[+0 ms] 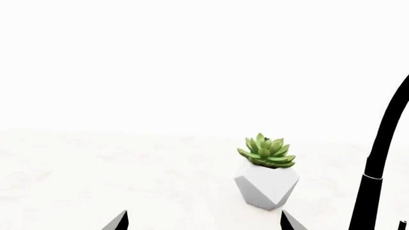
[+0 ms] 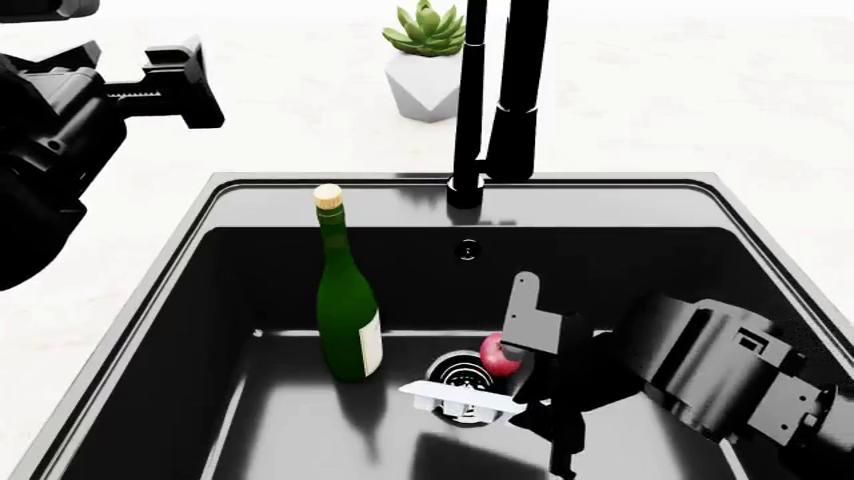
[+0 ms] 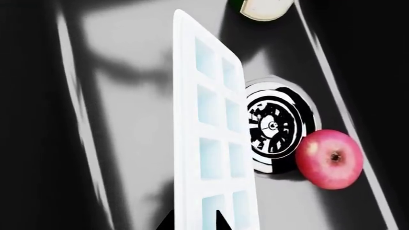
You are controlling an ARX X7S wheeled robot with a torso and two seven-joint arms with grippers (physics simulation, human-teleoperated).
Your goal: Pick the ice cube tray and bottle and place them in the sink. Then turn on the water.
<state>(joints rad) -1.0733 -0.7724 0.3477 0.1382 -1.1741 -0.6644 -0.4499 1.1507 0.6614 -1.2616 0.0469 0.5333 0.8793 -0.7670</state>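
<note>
The dark green bottle (image 2: pixel 347 305) stands upright inside the black sink (image 2: pixel 200 250), left of the drain (image 2: pixel 461 378); only its base (image 3: pixel 262 7) shows in the right wrist view. My right gripper (image 3: pixel 195 223) is shut on one end of the white ice cube tray (image 3: pixel 214 143), holding it low in the basin over the drain (image 3: pixel 275 127). In the head view the tray (image 2: pixel 461 398) juts left from that gripper (image 2: pixel 531 405). My left gripper (image 1: pixel 204 223) is open and holds nothing; it hovers over the countertop (image 2: pixel 174 85), left of the faucet.
A red apple (image 2: pixel 497 352) lies beside the drain, close to the tray, and shows as the apple (image 3: pixel 329 158) in the right wrist view. The black faucet (image 2: pixel 501 90) rises behind the sink. A potted succulent (image 1: pixel 265 167) stands on the white counter near the faucet (image 1: pixel 383 143).
</note>
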